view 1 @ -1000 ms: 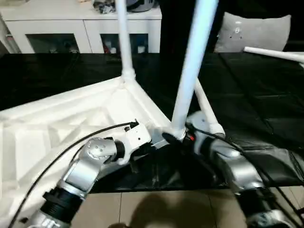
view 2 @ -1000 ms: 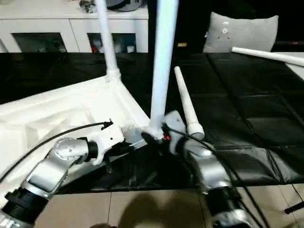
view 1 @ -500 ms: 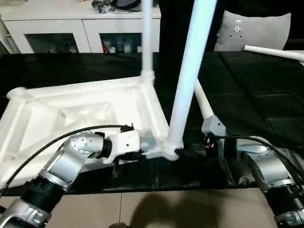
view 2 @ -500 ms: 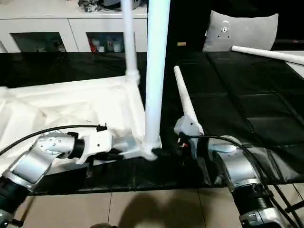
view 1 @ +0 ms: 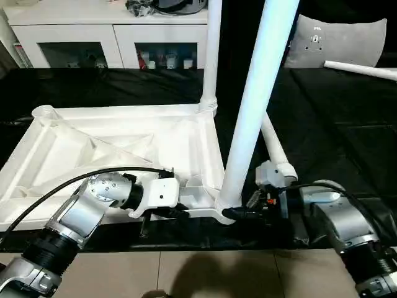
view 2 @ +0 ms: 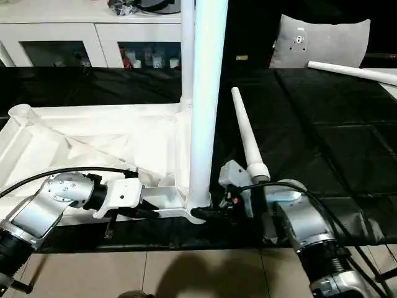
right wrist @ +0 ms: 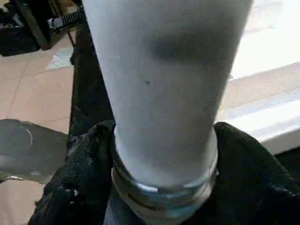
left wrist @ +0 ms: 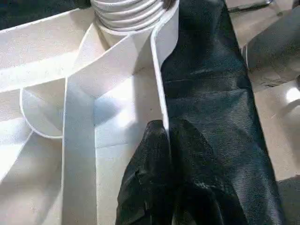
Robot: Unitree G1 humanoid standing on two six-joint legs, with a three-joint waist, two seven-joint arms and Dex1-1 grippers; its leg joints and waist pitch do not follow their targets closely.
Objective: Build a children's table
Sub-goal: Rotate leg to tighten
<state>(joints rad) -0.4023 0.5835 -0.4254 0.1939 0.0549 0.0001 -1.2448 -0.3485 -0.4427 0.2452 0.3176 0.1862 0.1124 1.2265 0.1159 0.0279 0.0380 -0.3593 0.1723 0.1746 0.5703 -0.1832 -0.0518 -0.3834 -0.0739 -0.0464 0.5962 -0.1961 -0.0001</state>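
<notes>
The white plastic rectangular tabletop [view 1: 124, 149] lies ribbed underside up on the black-covered worktop [view 1: 347, 136], spreading across the left and centre of the head views, its near long rim running along the worktop's front edge. Two long white tapered tube legs stand upright in its right-hand corner sockets — the near leg [view 1: 251, 112] rises big through the centre of the frame from the lower-centre corner, the far leg [view 1: 213, 56] climbs out of the top edge just left of it. A third white tube leg [view 2: 246, 133] lies loose on the black cover right of the tabletop, thick end toward the robot, and a fourth [view 1: 360, 69] rests at the upper right beside a grey cushion [view 1: 338, 42]. The left gripper [left wrist: 164, 140] comes in from lower left, clenched on the tabletop's thin near rim, one black finger each side of the wall. The right gripper [right wrist: 161, 154] reaches in from lower right to the base of the near leg, its black fingers [right wrist: 89, 154] lying on either side of the threaded collar, right against it. White cabinets [view 1: 111, 37] line the top left.
</notes>
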